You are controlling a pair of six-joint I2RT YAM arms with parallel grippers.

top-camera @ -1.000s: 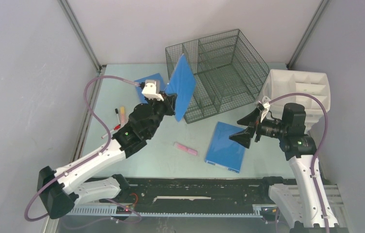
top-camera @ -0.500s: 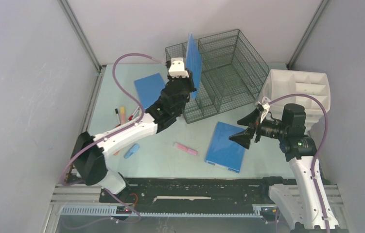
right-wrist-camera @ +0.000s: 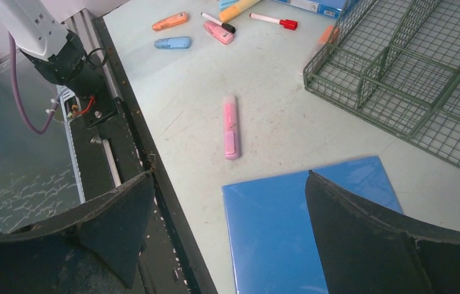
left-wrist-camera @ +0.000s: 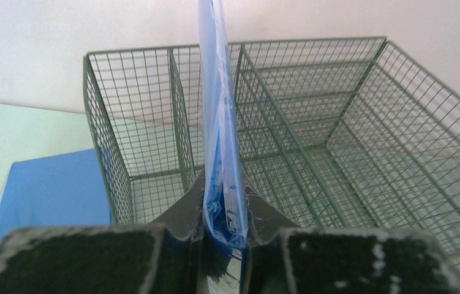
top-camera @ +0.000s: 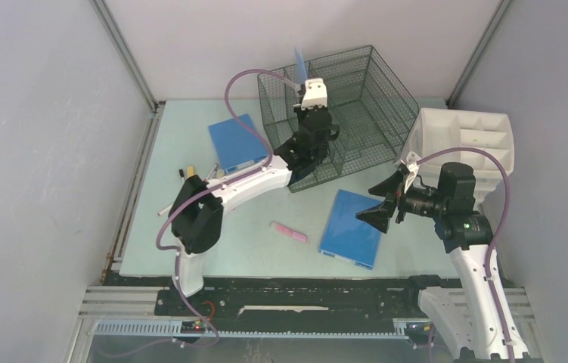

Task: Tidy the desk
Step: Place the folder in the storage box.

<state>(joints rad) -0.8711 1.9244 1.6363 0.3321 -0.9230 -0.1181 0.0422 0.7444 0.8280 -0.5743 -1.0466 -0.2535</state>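
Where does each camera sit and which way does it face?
Top external: above and behind the bases, looking down at the desk; left arm, right arm show.
Left wrist: faces the wire basket; left gripper clamps a blue plastic folder.
Right wrist: looks down at the pink marker; open right gripper shows.
Shared: all see that basket.

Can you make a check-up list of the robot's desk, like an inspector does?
Surface: desk pale green, a few scuffs.
Job's things: held folder upright above basket; left book and right book flat on desk; white organizer at right.
Clutter: pink marker mid-desk; pens loose at left.
Grippers: left gripper shut on held folder; right gripper open above right book.
Cables: left cable and right cable, purple, loop off the arms.
Surroundings: grey walls; black rail at near edge.
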